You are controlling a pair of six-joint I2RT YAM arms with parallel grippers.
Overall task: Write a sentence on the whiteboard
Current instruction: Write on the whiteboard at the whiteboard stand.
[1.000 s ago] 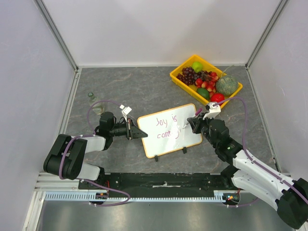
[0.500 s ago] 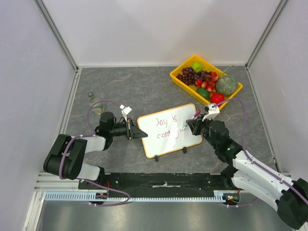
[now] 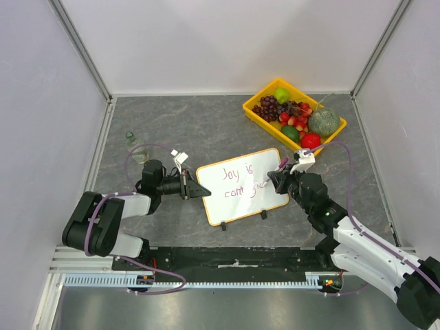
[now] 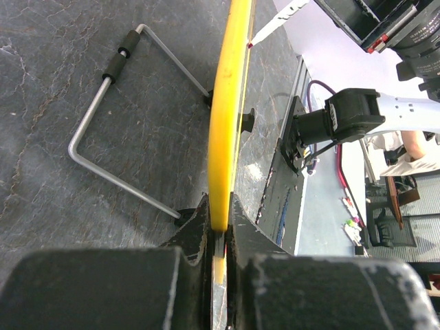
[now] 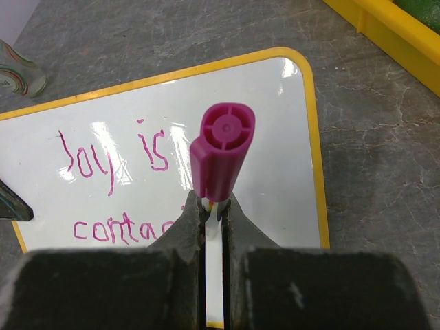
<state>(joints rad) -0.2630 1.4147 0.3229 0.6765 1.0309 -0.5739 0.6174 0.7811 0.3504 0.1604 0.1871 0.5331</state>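
The left tool is clamping the whiteboard while the right tool, grasping the marker, is seemingly finishing the last word of the sentence beneath it.

White whiteboard with yellow frame, pinkish-red sentence, magenta marker, grey marbled table.

whiteboard mid-table | tray behind-right | bottle behind-left

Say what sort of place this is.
Most likely a robotics lab test cell: white panel walls on aluminium posts enclose a dark tabletop. The left arm and right arm are mounted at its edge, with staged props: a whiteboard and a yellow fruit tray.
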